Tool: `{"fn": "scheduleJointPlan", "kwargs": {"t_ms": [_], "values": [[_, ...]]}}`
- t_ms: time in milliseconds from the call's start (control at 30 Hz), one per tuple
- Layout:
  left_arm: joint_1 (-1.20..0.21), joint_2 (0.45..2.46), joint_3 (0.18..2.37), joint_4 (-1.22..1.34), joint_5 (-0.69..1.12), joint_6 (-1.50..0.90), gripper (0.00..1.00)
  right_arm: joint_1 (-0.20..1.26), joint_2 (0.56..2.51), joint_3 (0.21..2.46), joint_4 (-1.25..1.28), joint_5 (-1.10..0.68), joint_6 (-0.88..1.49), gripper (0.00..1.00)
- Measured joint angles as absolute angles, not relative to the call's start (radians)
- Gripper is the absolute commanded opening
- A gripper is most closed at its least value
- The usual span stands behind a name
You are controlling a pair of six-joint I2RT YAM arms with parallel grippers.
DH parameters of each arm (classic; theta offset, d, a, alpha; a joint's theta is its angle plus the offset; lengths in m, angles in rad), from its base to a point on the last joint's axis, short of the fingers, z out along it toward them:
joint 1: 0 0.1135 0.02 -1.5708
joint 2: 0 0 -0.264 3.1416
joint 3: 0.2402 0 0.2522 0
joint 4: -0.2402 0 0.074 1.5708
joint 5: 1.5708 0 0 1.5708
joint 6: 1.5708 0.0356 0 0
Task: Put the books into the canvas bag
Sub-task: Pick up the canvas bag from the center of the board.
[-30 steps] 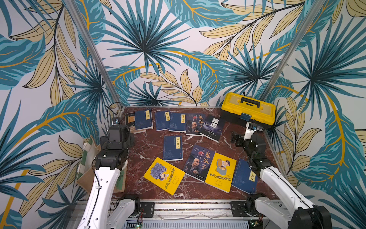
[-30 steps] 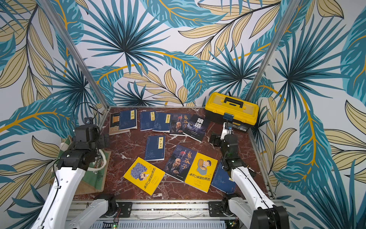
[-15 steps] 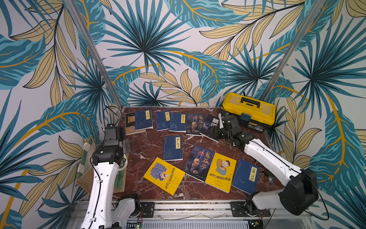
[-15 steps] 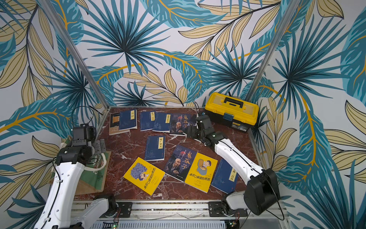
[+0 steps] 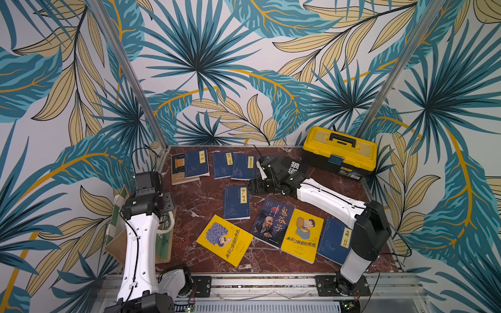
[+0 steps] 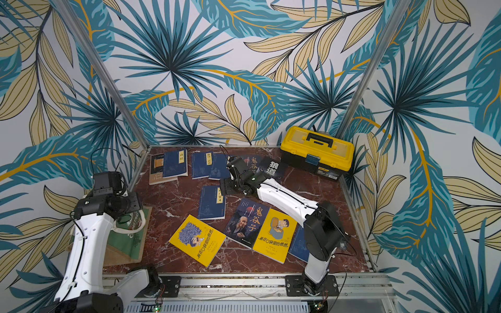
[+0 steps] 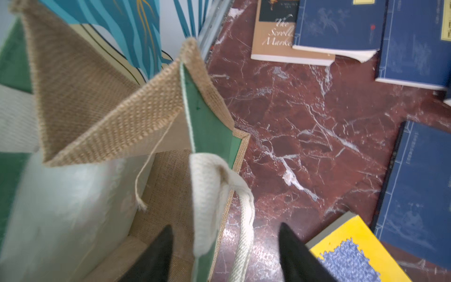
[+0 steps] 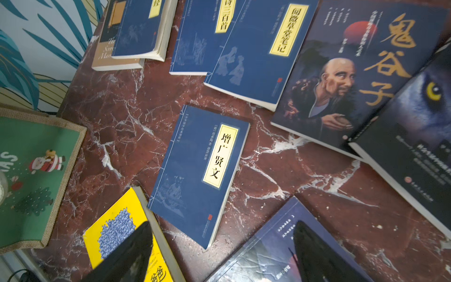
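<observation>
Jute canvas bag [image 6: 127, 241] stands at nine o'clock, the left gripper [image 7: 224, 224] parted astride its floppy wall. The books [image 5: 235, 202] lie flat from six to twelve o'clock and are likely light and bendy. The right gripper [image 8: 223, 223], open above them, should pinch a raised edge.

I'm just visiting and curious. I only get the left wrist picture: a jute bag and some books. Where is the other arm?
Observer: The right claw hangs open and empty above the books in the middle of the table.
Visitor: Anything there besides books?
Observer: A yellow toolbox with a black handle, in the far right corner.
Visitor: Is the bag plain?
Observer: No, the canvas bag has a Santa printed on its green side.
</observation>
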State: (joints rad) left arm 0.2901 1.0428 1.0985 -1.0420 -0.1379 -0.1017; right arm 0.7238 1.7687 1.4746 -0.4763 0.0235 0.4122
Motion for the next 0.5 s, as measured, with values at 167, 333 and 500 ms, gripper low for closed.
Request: {"fn": "scheduleJointPlan", "kwargs": {"t_ms": [167, 333, 500], "values": [[0.292, 1.060, 1.120, -1.040, -0.102, -0.089, 0.09, 0.748, 1.795, 1.487, -0.484, 0.010, 0.413, 0.89], [0.294, 1.084, 1.150, -1.046, -0.031, -0.063, 0.00, 0.768, 1.802, 1.499, -0.503, 0.010, 0.411, 0.89], [0.280, 1.133, 1.198, -1.047, 0.066, -0.047, 0.00, 0.774, 1.802, 1.500, -0.508, 0.010, 0.411, 0.87]]}}
